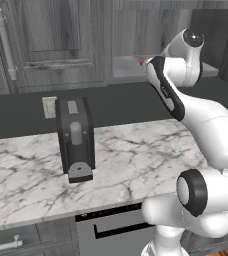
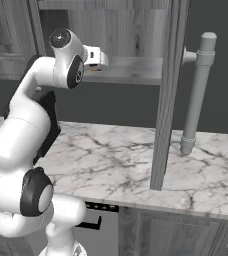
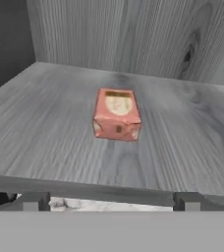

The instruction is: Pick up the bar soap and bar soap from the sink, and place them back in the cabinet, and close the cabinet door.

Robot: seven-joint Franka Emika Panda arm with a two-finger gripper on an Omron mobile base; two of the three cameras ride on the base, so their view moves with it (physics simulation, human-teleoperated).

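Hand view, nearest first: the two dark fingertips point(image 3: 35, 201) of the end effector point(image 3: 111, 202) rise at the bottom edge, set wide apart with nothing between them, just in front of the front lip of the cabinet shelf point(image 3: 45, 142). Beyond that lip, roughly in the middle of the shelf, one bar soap point(image 3: 117, 114) lies flat and free, clear of the fingers and of the wood-grain back wall behind it. I judge this bar as placed; a second one I cannot make out here, so by my reading a trip to the sink may still be owed. A bar like this should be light and rigid, with smooth faces that could slip, so a grasp across the two long sides at mid-length looks safest, square and firm. In the right base view the end effector point(image 2: 97, 57) sits at the shelf's front edge inside the open cabinet point(image 2: 121, 30), with a small reddish bit at its tip. Nearer that camera, the cabinet door point(image 2: 167, 90) swings out edge-on over the marble table point(image 2: 111, 160), its silver bar handle point(image 2: 198, 90) facing right. In the left base view the black coffee machine point(image 1: 75, 140) stands on the table, well left of the arm.
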